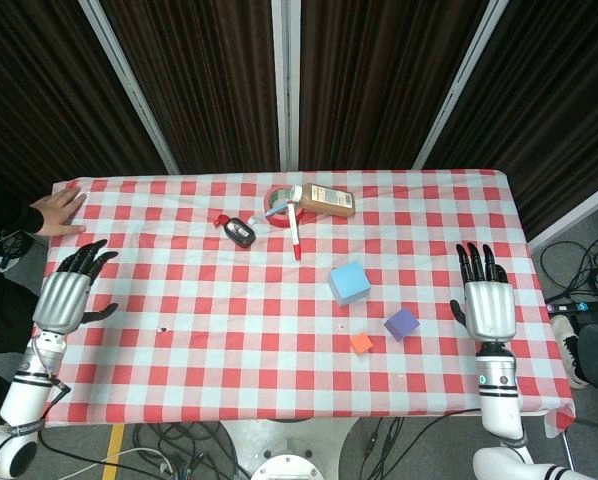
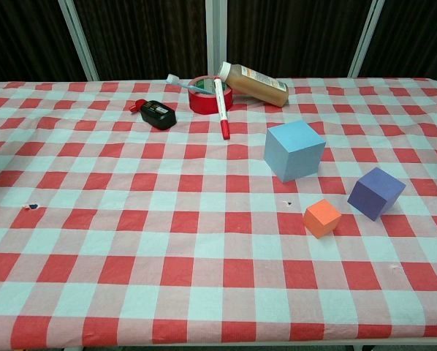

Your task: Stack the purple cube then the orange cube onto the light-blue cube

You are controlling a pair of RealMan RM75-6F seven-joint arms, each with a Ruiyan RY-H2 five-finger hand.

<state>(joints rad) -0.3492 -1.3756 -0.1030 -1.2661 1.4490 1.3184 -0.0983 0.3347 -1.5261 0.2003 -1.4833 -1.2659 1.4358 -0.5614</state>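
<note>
Fingers on both hands are spread apart and hold nothing. In the head view the right hand (image 1: pixel 490 303) hovers over the checked tablecloth (image 1: pixel 209 320) near the table's right edge, fingertips pointing toward the far side; the left hand (image 1: pixel 67 292) is near the left edge, fingers fanned and slightly tilted.

Nearest the right hand is the purple cube (image 1: pixel 402 324), off to its left and clear of the fingers. Just beyond it lies the small orange cube (image 1: pixel 362 343), close to the purple one but not touching. Farther back from the front edge sits the larger light-blue cube (image 1: pixel 349 283), standing alone with nothing stacked on it. All three lie well apart from the left hand.

At the far side are a red tape roll (image 2: pixel 206 95), a brown bottle (image 2: pixel 255 84) on its side, a red marker (image 2: pixel 221 107) and a small black device (image 2: pixel 158 115). A person's hand (image 1: pixel 57 213) rests on the far left corner.
</note>
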